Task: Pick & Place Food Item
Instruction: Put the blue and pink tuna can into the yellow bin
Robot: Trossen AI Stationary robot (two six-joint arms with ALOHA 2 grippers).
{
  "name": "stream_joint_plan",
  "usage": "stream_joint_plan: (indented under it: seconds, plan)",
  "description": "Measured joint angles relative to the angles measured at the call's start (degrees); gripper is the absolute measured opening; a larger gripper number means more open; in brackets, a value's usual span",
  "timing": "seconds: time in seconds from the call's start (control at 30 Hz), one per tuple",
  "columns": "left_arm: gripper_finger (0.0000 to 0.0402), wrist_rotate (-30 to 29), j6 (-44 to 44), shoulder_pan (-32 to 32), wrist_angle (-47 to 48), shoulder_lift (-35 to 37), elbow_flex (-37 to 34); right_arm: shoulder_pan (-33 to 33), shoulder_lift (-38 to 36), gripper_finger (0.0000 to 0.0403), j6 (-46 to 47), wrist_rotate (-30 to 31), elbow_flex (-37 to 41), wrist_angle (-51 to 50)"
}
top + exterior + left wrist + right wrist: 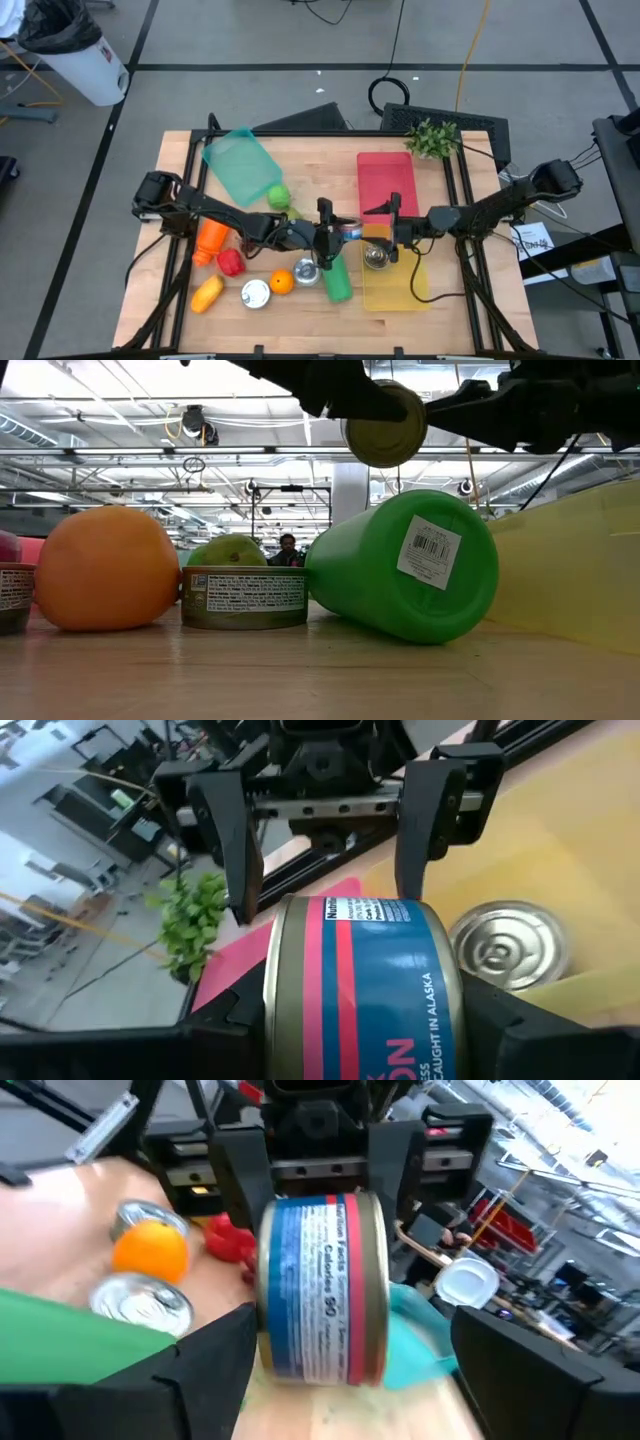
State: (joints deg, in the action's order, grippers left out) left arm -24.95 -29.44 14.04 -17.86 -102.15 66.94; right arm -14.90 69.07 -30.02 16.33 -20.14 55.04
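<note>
Two end effectors, left (322, 232) gripping salmon can (349, 230), right (392, 226) apparently spread around it

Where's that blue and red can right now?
The blue and red can is up in the air mid-table, shown in both wrist views, gripped by the left gripper facing the open right gripper, above the green cup.

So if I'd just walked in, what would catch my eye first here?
Probably the handover in mid-air over the middle of the table: the left hand grips a blue-and-red can while the right hand faces it with fingers spread on either side, not gripping. Below, a big green cup lies on its side beside an orange and a flat tin, with a yellow tray next to them.
</note>
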Motion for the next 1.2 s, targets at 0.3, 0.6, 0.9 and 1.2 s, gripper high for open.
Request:
stream_joint_plan:
  seconds: [0.3,0.6,0.9,1.2]
  plan:
    - [0.0196,0.6,1.4,0.8,-0.8,0.0,0.0,0.3,8.0,0.0309,2.3,0.0,-3.9,0.8]
    - [0.0182,0.5,2.8,0.9,-0.5,0.0,0.0,-0.6,9.8,0.0256,2.3,0.1,-5.8,1.0]
    - [0.0244,1.0,8.5,0.9,-2.3,0.1,0.0,-1.3,9.4,0.0181,0.1,0.0,-5.8,-0.5]
    - [0.0294,-0.4,11.5,4.2,2.3,8.2,0.0,-3.0,0.0,0.0181,-3.4,3.0,-5.7,-15.8]
